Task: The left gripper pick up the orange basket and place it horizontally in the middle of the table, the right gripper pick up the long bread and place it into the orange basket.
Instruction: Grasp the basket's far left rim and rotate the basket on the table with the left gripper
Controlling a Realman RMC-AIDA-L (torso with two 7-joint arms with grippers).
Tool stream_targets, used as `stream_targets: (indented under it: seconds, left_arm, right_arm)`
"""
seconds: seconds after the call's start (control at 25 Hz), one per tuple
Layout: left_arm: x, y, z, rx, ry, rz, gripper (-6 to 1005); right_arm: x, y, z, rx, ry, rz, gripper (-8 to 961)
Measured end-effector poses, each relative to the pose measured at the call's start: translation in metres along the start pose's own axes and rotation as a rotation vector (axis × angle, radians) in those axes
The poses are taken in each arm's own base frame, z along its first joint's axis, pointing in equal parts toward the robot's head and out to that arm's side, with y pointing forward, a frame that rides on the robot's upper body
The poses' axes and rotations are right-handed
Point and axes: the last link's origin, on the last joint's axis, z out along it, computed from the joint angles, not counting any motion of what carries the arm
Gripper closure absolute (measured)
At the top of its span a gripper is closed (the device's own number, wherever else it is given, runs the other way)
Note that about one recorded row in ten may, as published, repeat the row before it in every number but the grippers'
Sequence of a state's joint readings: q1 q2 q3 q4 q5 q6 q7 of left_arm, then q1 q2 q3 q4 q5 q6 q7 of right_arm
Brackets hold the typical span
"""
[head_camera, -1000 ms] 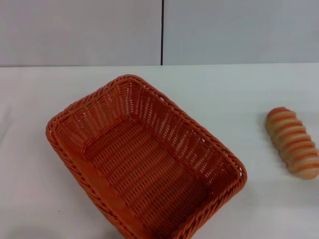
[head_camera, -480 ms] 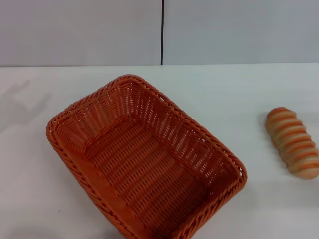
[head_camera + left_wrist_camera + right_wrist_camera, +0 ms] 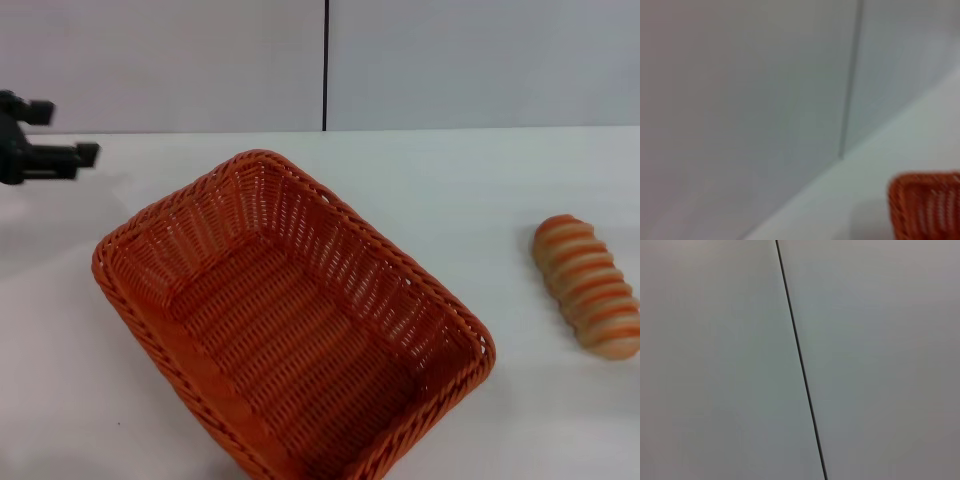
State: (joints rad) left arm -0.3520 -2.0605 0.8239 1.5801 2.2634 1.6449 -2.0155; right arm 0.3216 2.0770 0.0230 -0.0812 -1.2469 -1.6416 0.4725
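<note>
I see the orange basket [image 3: 290,320] as woven wicker-like weave with a braided rim, the long bread [image 3: 588,287] ridged and matt, the tabletop [image 3: 480,180] smooth, matt white.

Even, bright light is cast overall; a soft shadow is thrown on the table [image 3: 60,300]; the left wrist view is blurred.

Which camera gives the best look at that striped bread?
The head view: the long bread lies whole on the white table, right of the orange basket. Neither wrist view shows it; the left sees a basket corner, the right only wall.
</note>
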Motion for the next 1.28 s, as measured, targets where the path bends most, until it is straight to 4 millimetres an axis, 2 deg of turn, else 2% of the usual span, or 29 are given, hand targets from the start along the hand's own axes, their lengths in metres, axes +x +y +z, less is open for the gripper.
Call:
stream_targets:
  seconds: [0.12, 0.16, 0.28, 0.44, 0.72, 0.8, 0.88, 1.04, 1.28]
  left_arm:
    - [0.008, 0.005, 0.004, -0.028, -0.044, 0.017, 268]
    - [0.017, 0.010, 0.010, -0.065, -0.085, 0.034, 268]
    - [0.025, 0.017, 0.020, -0.089, -0.137, 0.061, 268]
    - [0.028, 0.023, 0.032, -0.084, -0.161, 0.088, 269]
    - [0.025, 0.028, 0.052, -0.063, -0.171, 0.110, 270]
    - [0.016, 0.031, 0.069, -0.068, -0.233, 0.123, 270]
    - [0.013, 0.033, 0.076, -0.068, -0.258, 0.135, 271]
    - [0.011, 0.033, 0.081, -0.062, -0.269, 0.144, 271]
    - [0.004, 0.035, 0.100, -0.054, -0.281, 0.155, 272]
  right_arm:
    - [0.000, 0.001, 0.001, -0.002, -0.001, 0.001, 394]
    - [0.001, 0.001, 0.002, -0.002, 0.000, 0.003, 394]
    - [0.001, 0.002, 0.002, -0.001, 0.001, 0.006, 394]
    - [0.001, 0.002, 0.001, 0.002, 0.003, 0.008, 395]
    - [0.003, 0.003, 0.001, 0.004, 0.005, 0.017, 393]
    - [0.003, 0.003, 0.001, 0.003, 0.005, 0.018, 394]
    - [0.003, 0.003, 0.001, 0.003, 0.005, 0.018, 394]
    - [0.003, 0.003, 0.001, 0.003, 0.005, 0.018, 395]
    - [0.002, 0.002, 0.000, 0.004, 0.006, 0.016, 394]
